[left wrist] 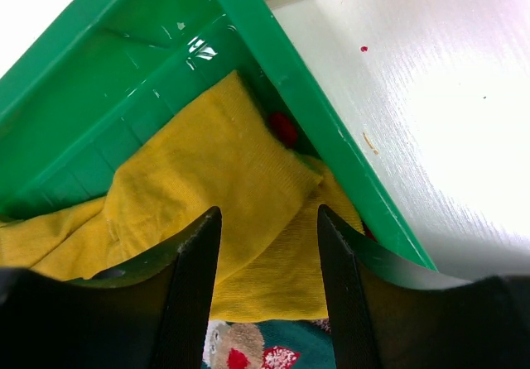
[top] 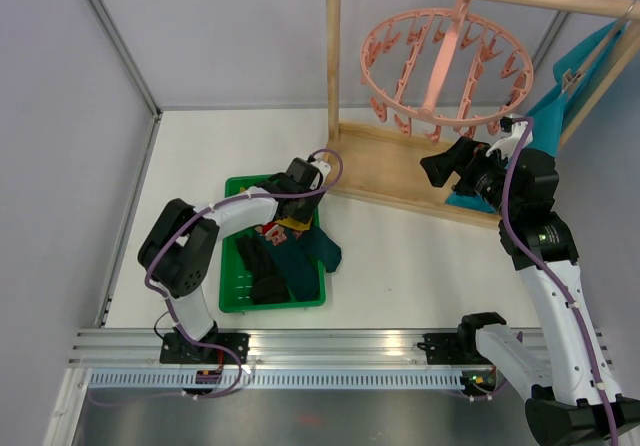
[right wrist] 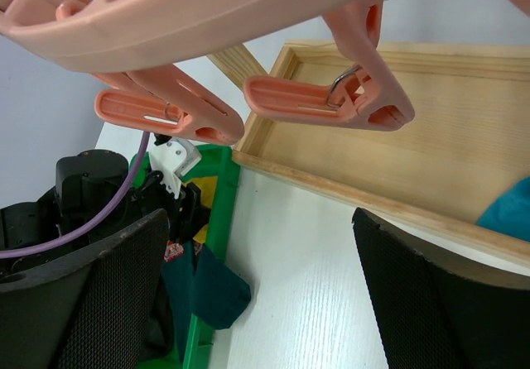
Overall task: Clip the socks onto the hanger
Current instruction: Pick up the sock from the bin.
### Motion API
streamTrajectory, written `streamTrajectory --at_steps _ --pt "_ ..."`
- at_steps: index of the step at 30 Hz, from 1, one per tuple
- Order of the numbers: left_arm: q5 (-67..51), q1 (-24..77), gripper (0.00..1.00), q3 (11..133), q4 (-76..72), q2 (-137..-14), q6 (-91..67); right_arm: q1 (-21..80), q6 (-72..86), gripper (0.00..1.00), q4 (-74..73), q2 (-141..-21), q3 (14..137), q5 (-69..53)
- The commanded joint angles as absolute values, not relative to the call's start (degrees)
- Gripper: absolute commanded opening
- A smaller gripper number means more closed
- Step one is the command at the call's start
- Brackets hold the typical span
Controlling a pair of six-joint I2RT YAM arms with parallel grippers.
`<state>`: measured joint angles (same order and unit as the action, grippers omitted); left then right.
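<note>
On my feed I see a white table (top: 200,166) with 1 green plastic bin (top: 231,246) toward its front left. The bin's far corner lies close to the base of a wooden rack (top: 385,166), which has a flat base tray, upright posts and 1 top bar. A teal cloth (top: 580,66) hangs at the rack's right end. An aluminium rail (top: 330,344) runs along the near edge, and grey panels (top: 230,36) close off the back and left.
</note>
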<state>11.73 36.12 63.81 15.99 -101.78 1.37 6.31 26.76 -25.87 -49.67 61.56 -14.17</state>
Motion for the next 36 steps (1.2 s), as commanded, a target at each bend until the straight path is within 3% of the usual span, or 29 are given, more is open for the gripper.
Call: streamTrajectory --at_steps 1,7,24,30,36 --pt "9.93 36.39 0.56 64.16 15.21 -100.72 0.97 6.24 26.54 0.98 -25.49 -49.22 61.70 -13.36" --pt "12.83 36.39 0.51 64.95 16.17 -102.92 0.79 6.33 26.37 0.98 -25.31 -49.13 61.52 -13.27" --pt "17.84 36.30 0.24 68.20 17.31 -103.54 0.62 6.33 26.28 0.98 -25.66 -48.69 61.96 -12.92" --pt "18.20 36.30 0.03 71.19 18.63 -102.05 0.62 6.33 25.84 0.98 -26.36 -48.52 62.84 -12.31" --pt "17.84 36.39 0.02 73.65 22.67 -95.90 0.62 6.24 25.84 0.98 -26.81 -48.69 64.68 -12.04"
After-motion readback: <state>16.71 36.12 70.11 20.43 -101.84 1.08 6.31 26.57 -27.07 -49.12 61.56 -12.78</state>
